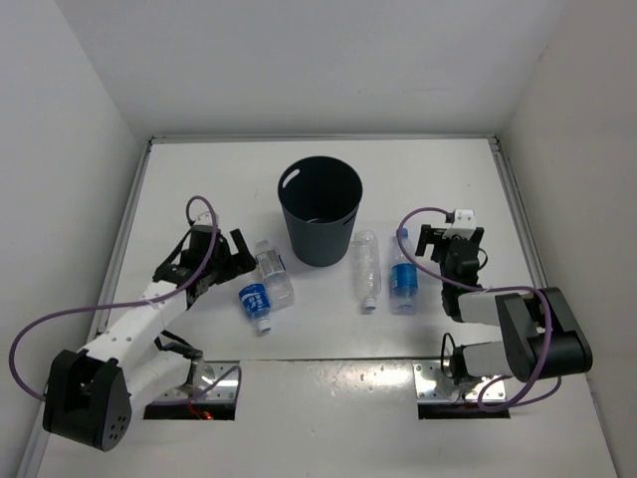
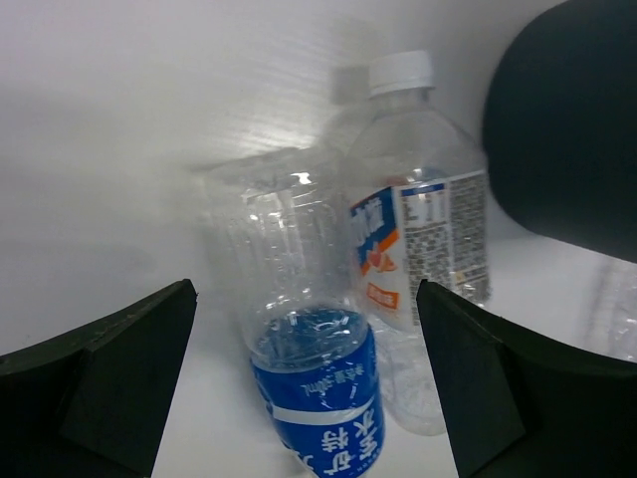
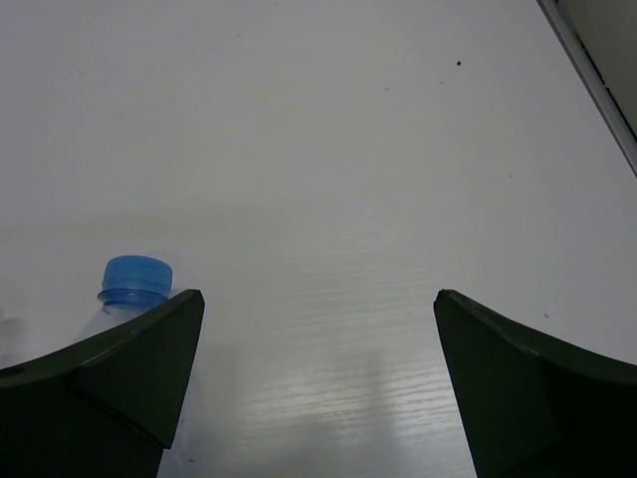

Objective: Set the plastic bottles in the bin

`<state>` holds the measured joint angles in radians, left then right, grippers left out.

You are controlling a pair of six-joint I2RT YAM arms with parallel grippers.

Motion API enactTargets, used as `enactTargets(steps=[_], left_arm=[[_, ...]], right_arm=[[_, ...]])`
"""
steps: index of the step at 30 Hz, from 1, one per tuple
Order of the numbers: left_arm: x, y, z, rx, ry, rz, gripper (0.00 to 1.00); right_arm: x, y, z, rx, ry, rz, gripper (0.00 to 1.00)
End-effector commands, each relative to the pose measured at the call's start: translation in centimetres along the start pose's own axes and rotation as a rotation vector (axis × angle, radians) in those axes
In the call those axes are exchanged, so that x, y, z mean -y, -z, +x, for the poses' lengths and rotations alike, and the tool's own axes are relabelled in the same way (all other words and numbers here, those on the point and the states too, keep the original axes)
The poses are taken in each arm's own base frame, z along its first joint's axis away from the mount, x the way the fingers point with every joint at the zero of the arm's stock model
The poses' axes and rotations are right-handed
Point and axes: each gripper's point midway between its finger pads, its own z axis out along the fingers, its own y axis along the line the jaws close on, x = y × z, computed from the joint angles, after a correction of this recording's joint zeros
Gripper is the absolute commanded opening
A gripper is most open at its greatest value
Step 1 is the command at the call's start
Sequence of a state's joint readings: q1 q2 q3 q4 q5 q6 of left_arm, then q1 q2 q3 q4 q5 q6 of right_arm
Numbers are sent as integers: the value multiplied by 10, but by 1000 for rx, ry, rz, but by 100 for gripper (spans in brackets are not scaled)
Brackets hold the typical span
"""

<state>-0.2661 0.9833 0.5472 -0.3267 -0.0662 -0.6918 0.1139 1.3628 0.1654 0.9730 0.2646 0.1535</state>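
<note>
The bin (image 1: 320, 209), dark and round, stands upright at the table's middle back. Four plastic bottles lie in front of it. A white-labelled one (image 1: 271, 269) and a blue-labelled one (image 1: 256, 302) lie at its left. An unlabelled one (image 1: 365, 269) and a second blue-labelled one (image 1: 402, 276) lie at its right. My left gripper (image 1: 235, 257) is open just left of the left pair. In the left wrist view the blue-labelled bottle (image 2: 314, 398) lies between the spread fingers of that gripper (image 2: 306, 289), untouched, beside the white-labelled bottle (image 2: 423, 249). My right gripper (image 1: 450, 237) is open and empty, right of the blue-labelled bottle.
The table is white with walls on three sides and a raised rail (image 1: 518, 209) along its right edge. The bin's dark side (image 2: 567, 129) fills the upper right of the left wrist view. A blue bottle cap (image 3: 134, 279) shows left of the right gripper (image 3: 318, 294).
</note>
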Motion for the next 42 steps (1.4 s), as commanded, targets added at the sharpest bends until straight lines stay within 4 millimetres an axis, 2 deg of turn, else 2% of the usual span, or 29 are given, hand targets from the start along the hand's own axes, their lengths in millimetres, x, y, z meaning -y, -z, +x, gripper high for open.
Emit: enactTargets(steps=[1, 5, 13, 16, 19, 20, 21, 26, 27, 29, 30, 32, 33, 36, 37, 39, 40, 41, 42], left_arm=[[-7, -9, 11, -55, 38, -11, 100], [-14, -15, 17, -87, 50, -38, 100], [-13, -26, 34, -184, 54, -5, 99], [-18, -32, 40, -218, 64, -23, 93], [-17, -35, 45, -252, 57, -10, 78], [-15, -35, 34, -229, 52, -2, 70], [-16, -34, 32, -235, 59, -13, 68], [-8, -14, -32, -38, 54, -65, 65], [-4, -4, -54, 26, 54, -77, 65], [-3, 6, -77, 86, 50, -102, 64], [1, 18, -98, 145, 53, -116, 64], [5, 31, -120, 209, 49, -119, 63], [12, 44, -136, 255, 44, -109, 63], [18, 67, -167, 365, 60, -115, 62], [26, 82, -188, 426, 71, -104, 60], [36, 101, -211, 490, 74, -83, 59], [43, 119, -233, 553, 76, -79, 58], [47, 128, -244, 584, 73, -79, 56], [57, 148, -265, 643, 75, -60, 56]], right_arm=[[1, -5, -24, 86, -17, 14, 100], [1, -5, -24, 86, -17, 14, 100], [1, -5, -24, 86, -17, 14, 100], [1, -5, -24, 86, -17, 14, 100], [1, -5, -24, 86, -17, 14, 100], [1, -5, -24, 86, -17, 14, 100], [1, -5, -24, 86, -17, 14, 100], [1, -5, -24, 86, -17, 14, 100], [1, -5, -24, 86, -17, 14, 100], [1, -5, -24, 86, -17, 14, 100], [1, -5, -24, 86, -17, 14, 100], [1, -5, -24, 86, -17, 14, 100], [1, -5, -24, 86, -17, 14, 100], [1, -5, -24, 86, -17, 14, 100], [1, -5, -24, 86, -17, 14, 100], [1, -5, -24, 86, -17, 14, 100], [1, -5, -24, 86, -17, 14, 100], [1, -5, -24, 86, -17, 14, 100], [1, -5, -24, 86, -17, 14, 100]])
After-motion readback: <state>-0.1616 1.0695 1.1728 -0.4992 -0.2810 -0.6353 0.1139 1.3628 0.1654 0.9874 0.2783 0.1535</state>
